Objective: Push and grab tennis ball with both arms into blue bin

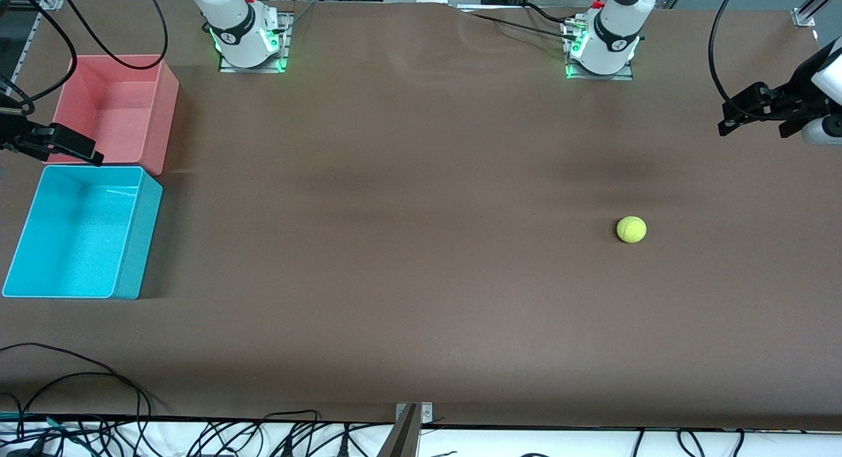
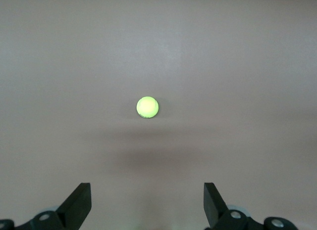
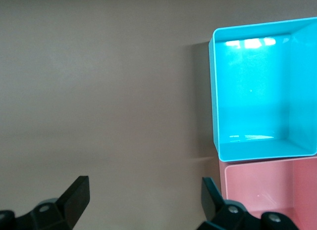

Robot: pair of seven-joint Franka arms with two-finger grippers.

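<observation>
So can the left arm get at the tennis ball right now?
Probably yes. The left gripper hangs open, up over the table's end, and only bare table surrounds the tennis ball.

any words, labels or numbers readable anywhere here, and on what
None can be read.
Small white marks on the black bands of both arm bases: too small to read.
Tennis ball, blue bin, pink bin: no print visible.

The brown table (image 1: pixel 421 279) carries 1 tennis ball (image 1: pixel 631 229), blue bin (image 1: pixel 139 246) and pink bin (image 1: pixel 164 102).
</observation>
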